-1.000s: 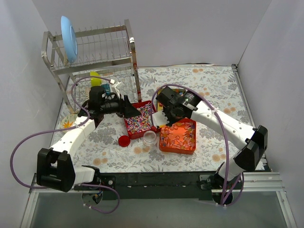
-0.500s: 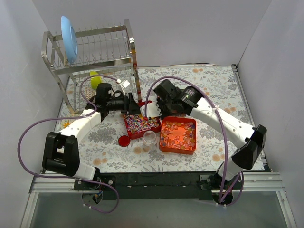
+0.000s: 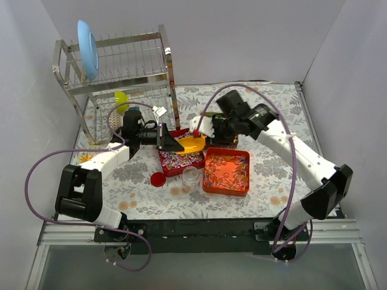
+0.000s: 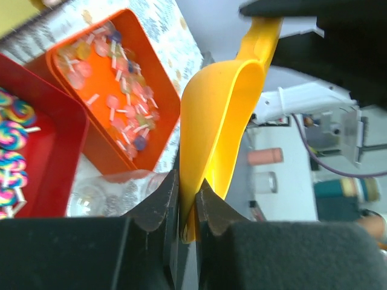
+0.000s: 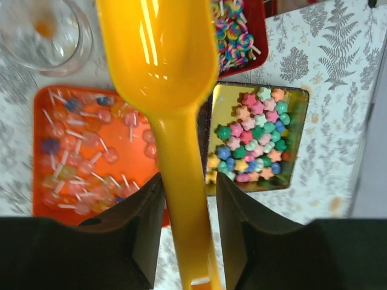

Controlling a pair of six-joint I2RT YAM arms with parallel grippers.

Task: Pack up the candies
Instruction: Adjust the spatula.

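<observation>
Top view: no legible text, label or number.
Left wrist view: none legible; background containers too blurred to read.
Right wrist view: none legible.
</observation>
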